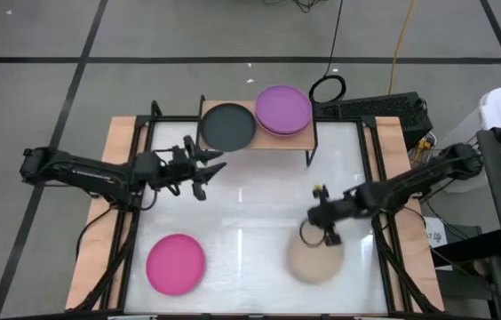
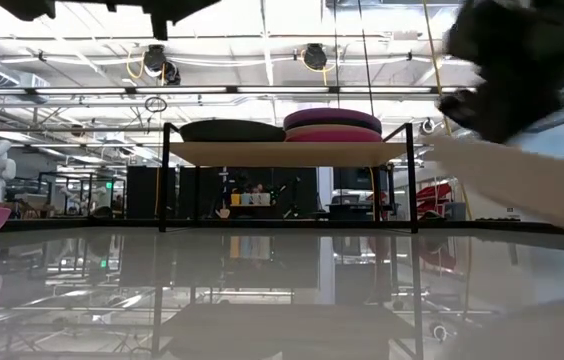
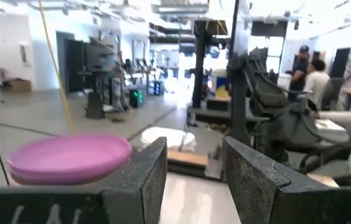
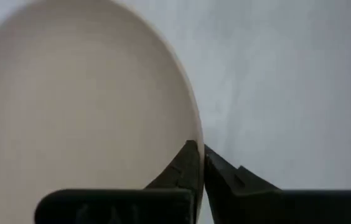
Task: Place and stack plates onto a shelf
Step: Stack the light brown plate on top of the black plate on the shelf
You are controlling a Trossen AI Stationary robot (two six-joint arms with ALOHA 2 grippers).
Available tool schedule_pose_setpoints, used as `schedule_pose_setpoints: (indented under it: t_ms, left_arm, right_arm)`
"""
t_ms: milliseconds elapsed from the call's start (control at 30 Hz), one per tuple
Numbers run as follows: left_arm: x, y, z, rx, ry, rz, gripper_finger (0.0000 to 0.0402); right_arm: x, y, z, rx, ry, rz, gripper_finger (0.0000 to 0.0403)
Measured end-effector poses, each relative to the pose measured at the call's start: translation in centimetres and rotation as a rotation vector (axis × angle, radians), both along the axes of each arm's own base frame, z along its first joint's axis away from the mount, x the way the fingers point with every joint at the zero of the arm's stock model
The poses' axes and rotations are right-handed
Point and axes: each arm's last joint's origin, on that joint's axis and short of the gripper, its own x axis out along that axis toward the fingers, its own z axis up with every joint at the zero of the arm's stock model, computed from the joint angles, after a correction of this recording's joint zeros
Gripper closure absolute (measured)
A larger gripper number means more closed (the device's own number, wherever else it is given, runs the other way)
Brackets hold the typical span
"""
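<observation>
The light-wood shelf [image 1: 259,133] stands at the table's far side. On it a black plate [image 1: 226,127] lies flat beside a purple plate [image 1: 283,108], which lies on a pinkish plate [image 2: 332,134]. A magenta plate [image 1: 176,263] lies flat on the table at the near left. My left gripper [image 1: 206,169] is open and empty, near the shelf's left end; its wrist view shows the purple plate [image 3: 70,158]. My right gripper [image 1: 322,233] is shut on a beige plate [image 1: 314,260] at the near right. My right gripper pinches the beige plate's rim [image 4: 191,146] between its two fingers, at the plate's far edge. The fingers come from above, pointing down. The plate is tilted [image 2: 522,190], its held edge raised; whether its near edge rests on the table does not show.
The glossy white tabletop [image 1: 250,204] lies open between the two arms and in front of the shelf. Black frame rails [image 1: 135,222] run along the table's left and right sides. People show in the room beyond [image 3: 309,74].
</observation>
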Motion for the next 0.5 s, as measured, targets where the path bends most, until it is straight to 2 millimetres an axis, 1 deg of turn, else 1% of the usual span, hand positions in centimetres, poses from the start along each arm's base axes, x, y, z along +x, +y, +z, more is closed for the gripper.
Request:
schedule_pose_setpoints:
  t_ms: [100, 200, 267, 367, 500]
  left_arm:
    - [-0.6, 0.4, 1.0, 0.005, 0.0, 0.018, 0.0243]
    - [-1.2, 0.8, 1.8, 0.021, 0.003, 0.038, 0.0243]
    - [-1.7, 1.0, 2.3, 0.027, -0.007, 0.047, 0.0243]
    - [-2.4, 1.1, 2.9, 0.042, -0.031, 0.058, 0.0243]
    - [-3.3, 1.1, 3.6, 0.063, -0.057, 0.064, 0.0243]
  right_arm:
    - [1.7, -2.2, 2.2, -0.034, -0.219, -0.047, 0.0402]
    - [3.4, -5.1, 4.9, -0.06, -0.458, -0.133, 0.0402]
    - [4.3, -7.4, 6.8, -0.091, -0.603, -0.21, 0.0402]
    - [5.3, -11.2, 9.4, -0.141, -0.773, -0.338, 0.0402]
    - [6.6, -16.1, 13.0, -0.173, -0.924, -0.458, 0.0403]
